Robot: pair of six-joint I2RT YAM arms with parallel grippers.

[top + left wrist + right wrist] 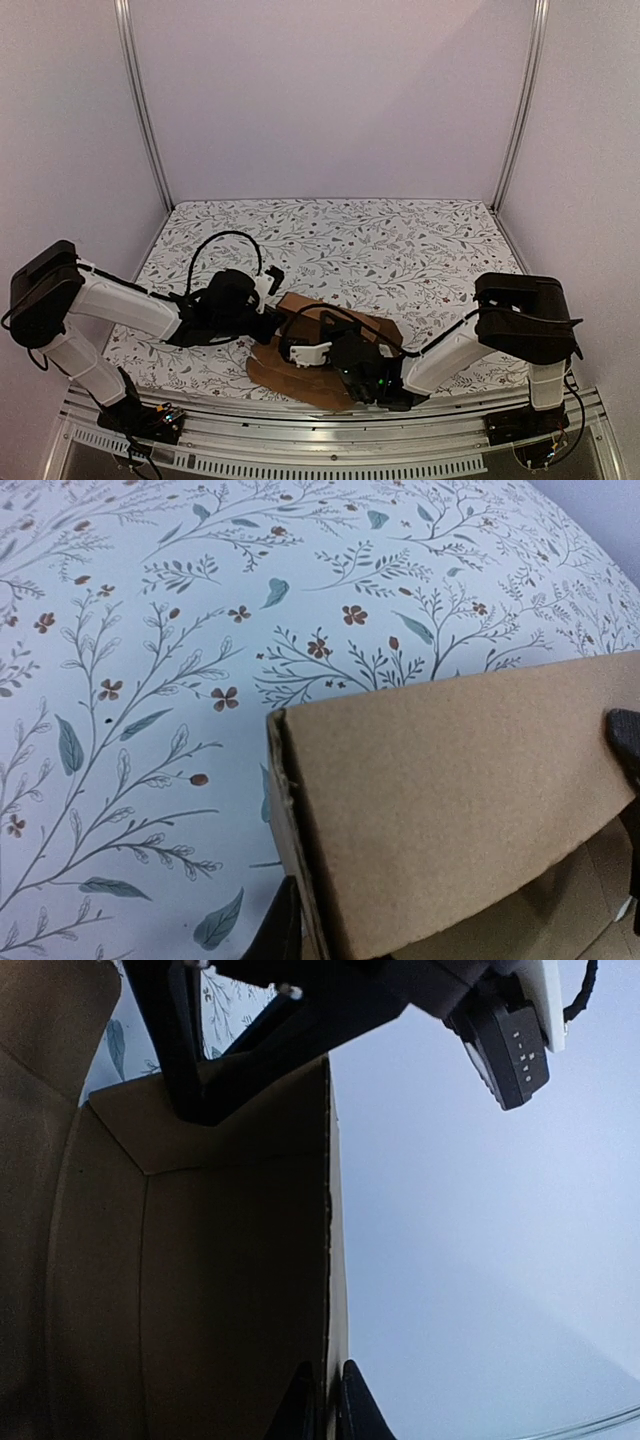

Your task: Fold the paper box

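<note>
Lower centre of the top view: the box [300, 380] sits on the worktop [400, 240]. The right end effector [327, 1400] pinches one wall's edge. The left end effector [275, 312] straddles another wall, and I cannot tell whether it grips.

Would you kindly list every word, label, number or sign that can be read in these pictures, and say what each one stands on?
No text can be read in any view.
On the black part at the top of the right wrist view: small pale marks, too small to read.
On the box: plain brown, no print.
On the cloth: leaf and flower pattern only, no words.
</note>
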